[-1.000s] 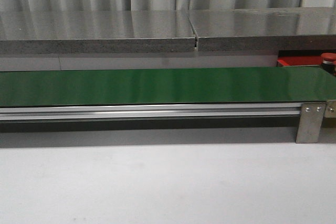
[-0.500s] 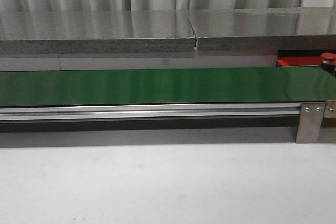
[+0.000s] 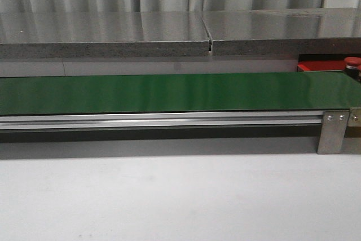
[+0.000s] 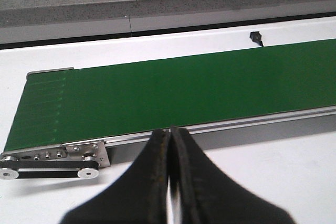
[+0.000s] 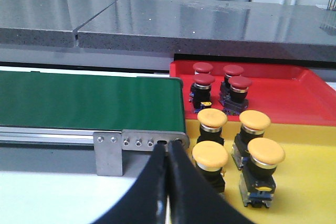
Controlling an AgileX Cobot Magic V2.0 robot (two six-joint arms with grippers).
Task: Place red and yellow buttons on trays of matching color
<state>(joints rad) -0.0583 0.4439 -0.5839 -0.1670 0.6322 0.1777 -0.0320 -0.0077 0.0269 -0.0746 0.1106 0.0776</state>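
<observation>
Sorting appears complete or paused at this stage: four red buttons (image 5: pixel 218 84) stand upright on the red tray (image 5: pixel 294 94), and four yellow buttons (image 5: pixel 237 148) stand upright on the yellow tray (image 5: pixel 304 182), each group in two rows near the end of the green belt (image 5: pixel 89 100). No button is visible on the belt in any view, so the step in hand is judged to be waiting for the next part. Left gripper (image 4: pixel 170 174) is clenched with nothing between its fingers and hangs over the white worktop (image 4: pixel 273 177) just in front of the belt's roller end. Right gripper (image 5: pixel 167 182) is likewise clenched and empty, just in front of the belt's bracket (image 5: pixel 107 153) beside the trays. In the front view only one red cap (image 3: pixel 352 61) and a strip of the red tray show at the far right. Recommended procedure: release the fingers before any approach, descend over the domed cap, grasp the dark body below it, and set each part clear of its neighbours, which stand close together
</observation>
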